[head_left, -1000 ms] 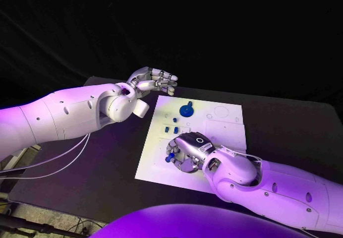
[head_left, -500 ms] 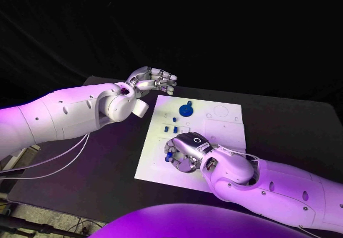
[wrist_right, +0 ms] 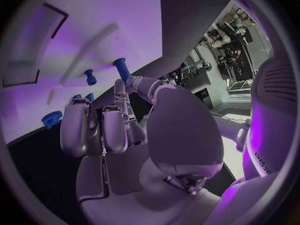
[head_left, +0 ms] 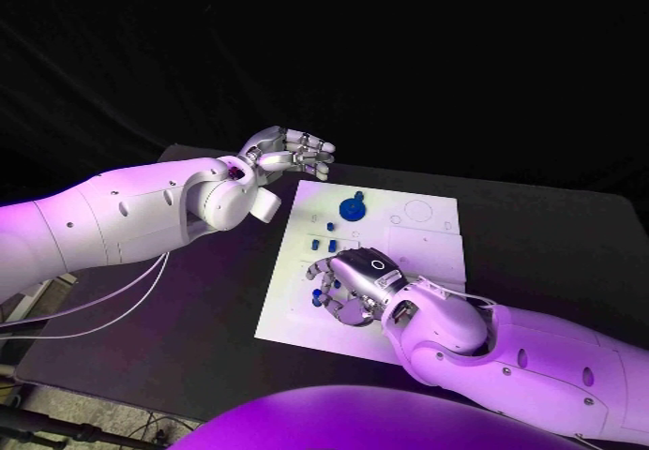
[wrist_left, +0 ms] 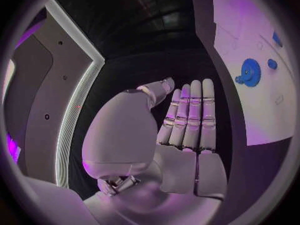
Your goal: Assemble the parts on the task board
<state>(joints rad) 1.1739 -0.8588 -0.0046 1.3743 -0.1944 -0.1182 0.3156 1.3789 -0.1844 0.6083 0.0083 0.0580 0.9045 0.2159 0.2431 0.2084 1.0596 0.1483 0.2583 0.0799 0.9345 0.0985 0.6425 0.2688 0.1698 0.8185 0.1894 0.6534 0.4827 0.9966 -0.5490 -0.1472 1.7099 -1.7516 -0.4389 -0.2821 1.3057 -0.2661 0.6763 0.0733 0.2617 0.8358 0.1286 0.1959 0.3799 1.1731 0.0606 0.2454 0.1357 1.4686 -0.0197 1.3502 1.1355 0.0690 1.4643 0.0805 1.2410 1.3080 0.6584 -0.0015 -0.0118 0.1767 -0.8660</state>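
Black table point(head_left: 541, 244) under a dark backdrop, head view: white board point(head_left: 406, 244) at centre; blue gear point(head_left: 353, 207) standing near its far edge; small blue pegs point(head_left: 324, 244) in a cluster at mid-board, just beyond the right hand. Left hand point(head_left: 288, 153) raised past the board's far left corner, off the board, fingers curled loosely inward, nothing in them. Right hand point(head_left: 354, 284) palm-down over the board's near half, fingers bent down round a blue part point(head_left: 319, 298) at its left side; whether the fingers actually clasp that part cannot be told from here. Left wrist view: left hand point(wrist_left: 181, 135) with fingers side by side and extended, thumb alongside, holding nothing; board point(wrist_left: 250, 45) off to one side carrying the gear point(wrist_left: 250, 73) and a small peg point(wrist_left: 272, 64) beside it. Right wrist view: right hand point(wrist_right: 119, 130) close above the board point(wrist_right: 94, 30), fingers bent toward it; an upright blue peg point(wrist_right: 121, 69) just past the fingertips, a shorter peg point(wrist_right: 90, 77) beside it, a ridged blue part point(wrist_right: 52, 118) at the board's edge; contact with any of them is unclear.
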